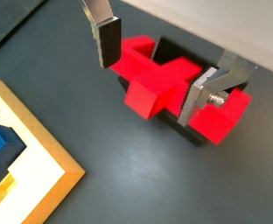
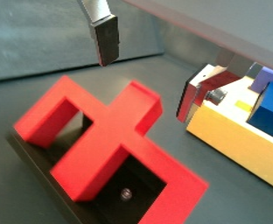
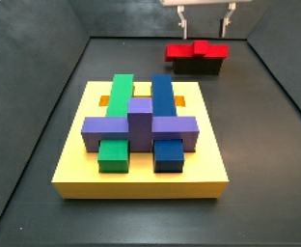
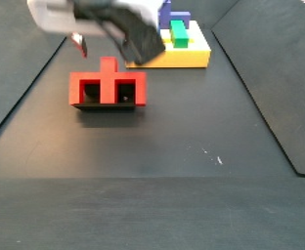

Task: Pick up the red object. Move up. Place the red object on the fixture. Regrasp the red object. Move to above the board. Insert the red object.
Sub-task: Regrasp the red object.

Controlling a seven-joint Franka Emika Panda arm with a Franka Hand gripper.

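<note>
The red object [image 3: 196,49] lies on top of the black fixture [image 3: 196,67] at the far end of the dark floor, with nothing holding it. In both wrist views it shows as a bridge-like piece [image 1: 157,83] [image 2: 104,140] with a centre tab, and the fixture [image 2: 52,179] is under it. My gripper [image 1: 150,77] [image 2: 150,74] hangs open above it, one finger [image 1: 105,44] on each side and the other finger [image 1: 198,96] apart from the piece. In a side view the gripper [image 4: 90,39] sits just above and behind the red object [image 4: 107,88]. The yellow board [image 3: 140,177] lies nearer the front.
The board carries interlocked purple [image 3: 140,123], green [image 3: 119,96] and blue [image 3: 164,95] blocks. Its yellow edge [image 1: 45,153] [image 2: 238,140] lies close beside the fixture in both wrist views. Grey walls [image 3: 50,58] enclose the floor.
</note>
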